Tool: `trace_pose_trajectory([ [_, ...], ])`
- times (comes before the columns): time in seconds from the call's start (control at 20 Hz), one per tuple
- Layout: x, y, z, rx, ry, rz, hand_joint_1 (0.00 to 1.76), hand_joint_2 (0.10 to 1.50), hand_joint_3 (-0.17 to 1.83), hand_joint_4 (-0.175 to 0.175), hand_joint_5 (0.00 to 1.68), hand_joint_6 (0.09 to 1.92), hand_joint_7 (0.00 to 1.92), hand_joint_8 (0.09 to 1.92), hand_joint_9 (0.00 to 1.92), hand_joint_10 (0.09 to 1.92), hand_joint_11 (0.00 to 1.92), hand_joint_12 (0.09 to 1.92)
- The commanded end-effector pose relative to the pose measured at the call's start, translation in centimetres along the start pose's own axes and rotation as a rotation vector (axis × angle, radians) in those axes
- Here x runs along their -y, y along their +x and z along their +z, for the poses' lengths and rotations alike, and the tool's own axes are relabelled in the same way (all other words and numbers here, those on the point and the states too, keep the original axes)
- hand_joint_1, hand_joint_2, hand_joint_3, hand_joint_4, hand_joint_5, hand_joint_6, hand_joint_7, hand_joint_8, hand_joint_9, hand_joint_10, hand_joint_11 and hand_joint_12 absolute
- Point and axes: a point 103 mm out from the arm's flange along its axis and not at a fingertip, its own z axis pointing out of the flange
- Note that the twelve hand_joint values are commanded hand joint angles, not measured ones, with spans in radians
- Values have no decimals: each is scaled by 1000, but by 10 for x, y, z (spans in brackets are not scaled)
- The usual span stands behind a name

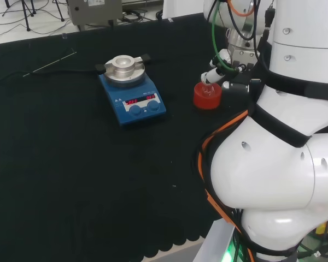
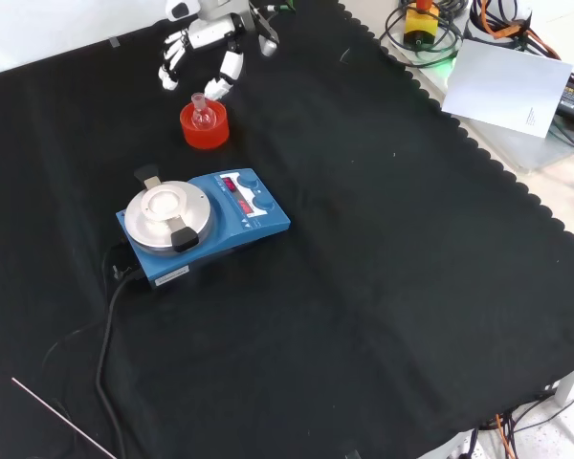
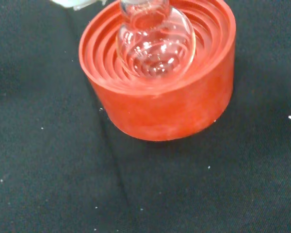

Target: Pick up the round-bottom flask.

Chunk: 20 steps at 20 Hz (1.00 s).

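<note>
Flask (image 3: 155,46) sits ungrasped in the red stand (image 2: 204,127), hand (image 2: 203,50) just beside it, fingers (image 2: 220,84) relaxed and empty; grasp and lift remain.

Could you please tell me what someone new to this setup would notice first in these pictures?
Most likely the bright red ribbed ring stand on the black cloth, with the small clear glass round-bottom flask sitting in it. Just beyond it in the front view, the black and white hand hovers with its fingers relaxed, not yet holding the flask. Nearer the camera in that view stands a blue hotplate stirrer with a round silver top.
</note>
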Motion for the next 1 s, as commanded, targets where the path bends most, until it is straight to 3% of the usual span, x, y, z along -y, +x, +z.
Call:
trace_pose_trajectory([
  [0.05,-5,-4,9,-8,0,0,780,718,589,-28,559,87,289,557,351,603,0,1151],
  [0.6,-7,-6,14,4,-7,-22,837,659,634,-27,571,87,292,556,357,596,0,1156],
  [1.0,-8,-8,22,0,-2,-28,850,650,659,-21,696,88,300,557,369,595,0,1158],
])
